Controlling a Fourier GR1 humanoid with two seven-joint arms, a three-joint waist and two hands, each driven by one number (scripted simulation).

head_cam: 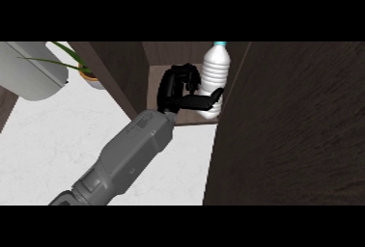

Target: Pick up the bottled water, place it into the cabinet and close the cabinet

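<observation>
bottled water (215, 65) | white, blue cap | upright | inside cabinet (160, 79) | cabinet door (292, 125) open

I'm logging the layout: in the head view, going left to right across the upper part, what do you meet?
Grey appliance → potted plant → hand → bottled water → open cabinet door.

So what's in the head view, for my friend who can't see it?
A black robot hand curls around a white water bottle with a blue cap, holding it upright inside an open dark wooden cabinet. A potted plant sits on the pale counter at left.
</observation>
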